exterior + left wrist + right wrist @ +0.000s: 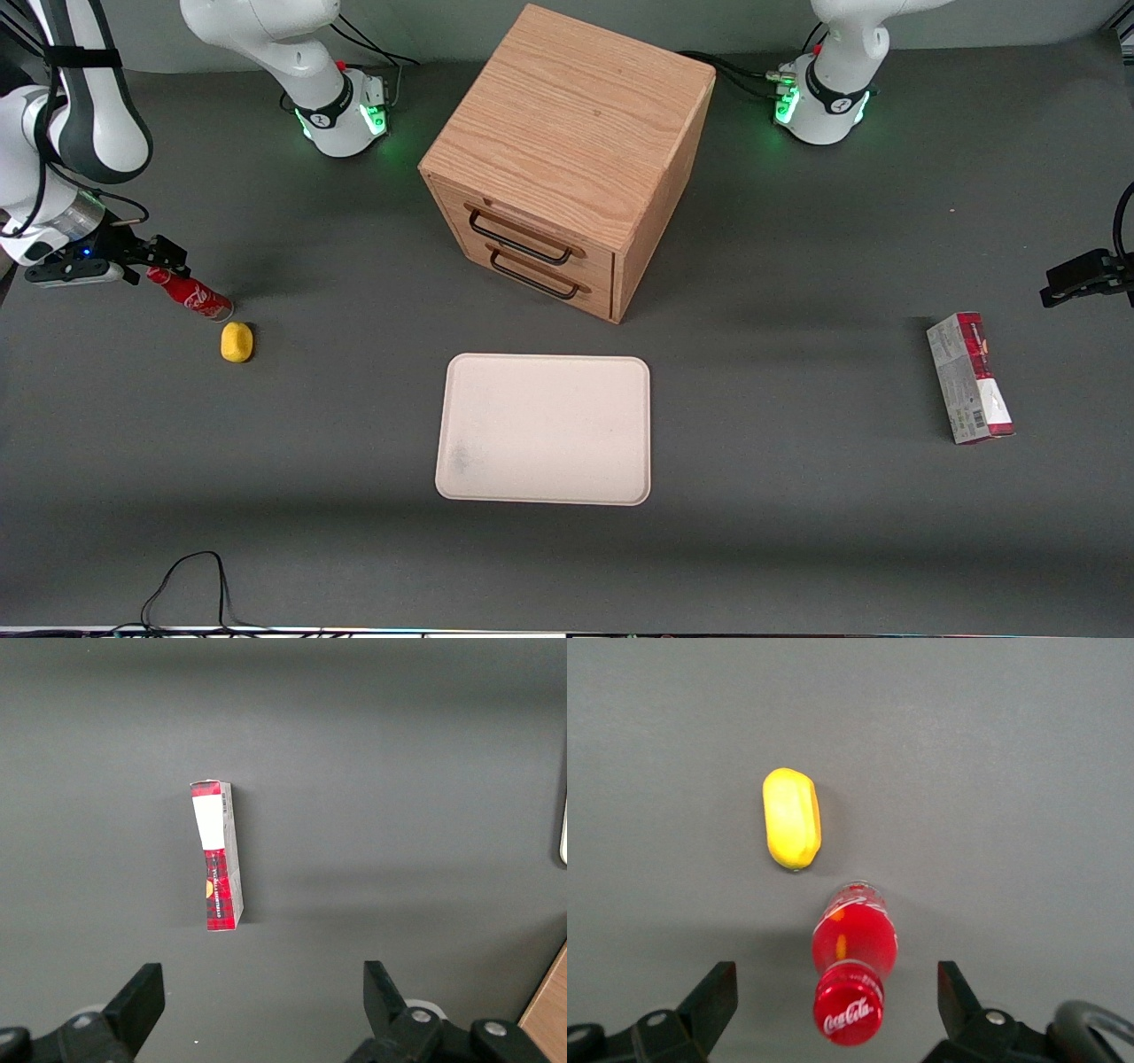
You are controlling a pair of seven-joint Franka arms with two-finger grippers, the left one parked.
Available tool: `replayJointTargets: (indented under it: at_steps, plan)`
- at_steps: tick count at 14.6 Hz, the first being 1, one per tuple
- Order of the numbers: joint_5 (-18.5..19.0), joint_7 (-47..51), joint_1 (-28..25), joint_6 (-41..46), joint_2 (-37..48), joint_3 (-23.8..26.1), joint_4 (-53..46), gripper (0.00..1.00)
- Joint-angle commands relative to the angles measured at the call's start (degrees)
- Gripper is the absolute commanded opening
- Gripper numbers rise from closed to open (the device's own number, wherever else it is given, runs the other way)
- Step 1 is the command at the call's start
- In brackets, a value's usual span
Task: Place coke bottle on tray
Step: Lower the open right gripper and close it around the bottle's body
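While the gripper (164, 260) hangs at the working arm's end of the table, the items stand as follows. Item 1: coke bottle (190, 294), red with white script, standing on the dark grey table (797, 532) directly under the gripper; in the front view its cap sits by the fingertips, in the right wrist view the cap lies between the 2 fingers (713, 1001) with clear space on each side. Item 2: yellow lump (236, 342), just beside the bottle and nearer to the front camera, apart from it. Item 3: tray (545, 429), cream-white, rounded corners, faint smudge in one corner, flat on the table in front of the cabinet's drawers and well apart from the bottle. Item 4: wooden cabinet (567, 159) with 2 drawers and 2 dark handles, farther from the front camera than the tray. Item 5: red-and-grey carton (969, 377), toward the parked arm's end. Gripper state: fingers spread wide, straddling the bottle's cap, gripping nothing. Between bottle and tray lies only bare table surface.
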State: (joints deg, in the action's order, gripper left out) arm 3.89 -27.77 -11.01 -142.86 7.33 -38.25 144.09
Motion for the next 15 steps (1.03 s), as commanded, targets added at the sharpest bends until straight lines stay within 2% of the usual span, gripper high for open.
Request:
replayJointTargets:
  at_steps: [1,5,6,7,8,10,11,15]
  plan:
    - [0.06,-1.49,-0.15,-1.72,-1.27,-0.33,0.14,1.00]
    - [-0.03,-1.58,-0.06,-2.51,-2.41,-0.42,0.23,0.99]
    - [-0.03,-1.58,0.03,-2.51,-2.41,-0.42,0.32,0.92]
    - [-0.11,-1.58,0.03,-2.33,-2.50,-0.33,0.23,0.77]
    - [-0.20,-1.49,0.03,-2.16,-2.50,-0.33,0.23,0.51]
    - [-0.20,-1.32,0.03,-1.89,-2.59,-0.33,0.23,0.08]
    - [-0.29,-1.32,0.03,-1.80,-2.59,-0.33,0.23,0.00]
    - [-0.38,-0.62,-0.06,0.65,-2.41,-0.33,-0.47,0.00]
